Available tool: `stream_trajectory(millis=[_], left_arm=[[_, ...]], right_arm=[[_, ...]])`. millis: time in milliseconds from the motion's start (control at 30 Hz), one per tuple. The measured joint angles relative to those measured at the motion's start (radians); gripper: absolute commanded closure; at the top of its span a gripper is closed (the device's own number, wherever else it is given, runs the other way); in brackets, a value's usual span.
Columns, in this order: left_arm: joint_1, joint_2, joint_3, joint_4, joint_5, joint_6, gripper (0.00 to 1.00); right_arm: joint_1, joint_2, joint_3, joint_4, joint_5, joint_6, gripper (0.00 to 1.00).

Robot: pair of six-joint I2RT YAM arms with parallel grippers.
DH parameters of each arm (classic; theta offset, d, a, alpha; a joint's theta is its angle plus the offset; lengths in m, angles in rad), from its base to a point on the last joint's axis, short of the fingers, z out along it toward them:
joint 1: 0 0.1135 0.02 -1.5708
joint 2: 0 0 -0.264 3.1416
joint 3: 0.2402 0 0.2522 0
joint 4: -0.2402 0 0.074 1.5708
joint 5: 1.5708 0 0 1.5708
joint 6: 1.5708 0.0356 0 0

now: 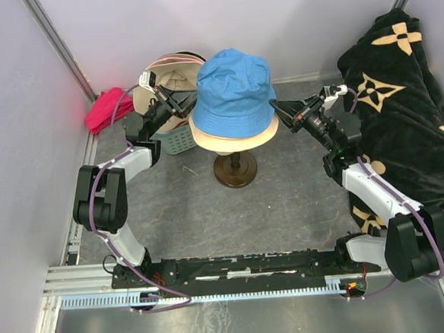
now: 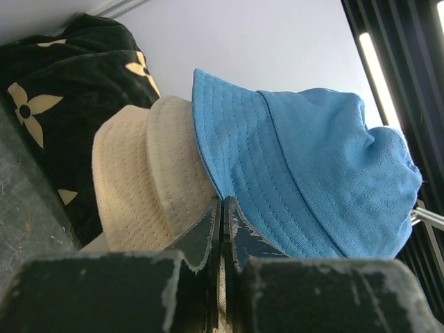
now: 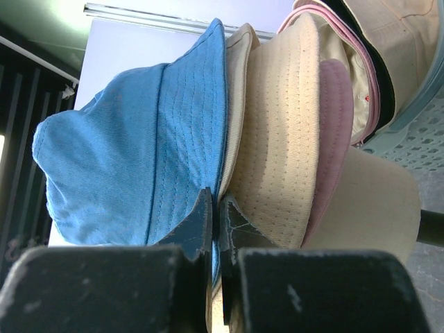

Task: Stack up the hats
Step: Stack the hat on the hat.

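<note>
Bright, even overhead light, soft shadows, little blur.

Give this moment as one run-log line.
stage: blue hat over cream hat | left gripper: jaws shut on blue brim | right gripper: jaws shut on blue brim

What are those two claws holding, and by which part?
The left gripper and right gripper each seem to pinch the blue hat by its brim, at opposite sides.
</note>
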Motion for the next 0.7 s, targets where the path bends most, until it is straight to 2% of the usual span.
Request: stream_trajectory(millis=[67,100,267,333,467,700], left_arm=[[-0.001,0.000,0.000,0.005,0.000,0.000,0.97],[-0.002,0.000,0.000,0.010,0.001,-0.001,0.96],[-0.002,0.010,0.000,0.035,0.009,-0.003,0.80],[0.003,0.024,-0.003,0.024,0.040,-0.003,0.71],[0.003,0.054,-0.027,-0.022,0.077,-0.003,0.62],[0.002,0.060,-0.038,-0.048,0.093,-0.003,0.62]], right_arm=[[0.000,-0.001,0.000,0.000,0.000,-0.006,0.98],[0.000,-0.003,0.000,-0.002,0.000,-0.011,0.93],[0.000,-0.009,0.018,-0.032,-0.003,-0.057,0.67],[0.000,-0.009,0.020,-0.061,-0.010,-0.076,0.61],[-0.009,-0.021,0.023,-0.134,-0.016,-0.110,0.55],[-0.045,-0.069,0.024,-0.241,-0.024,-0.161,0.51]])
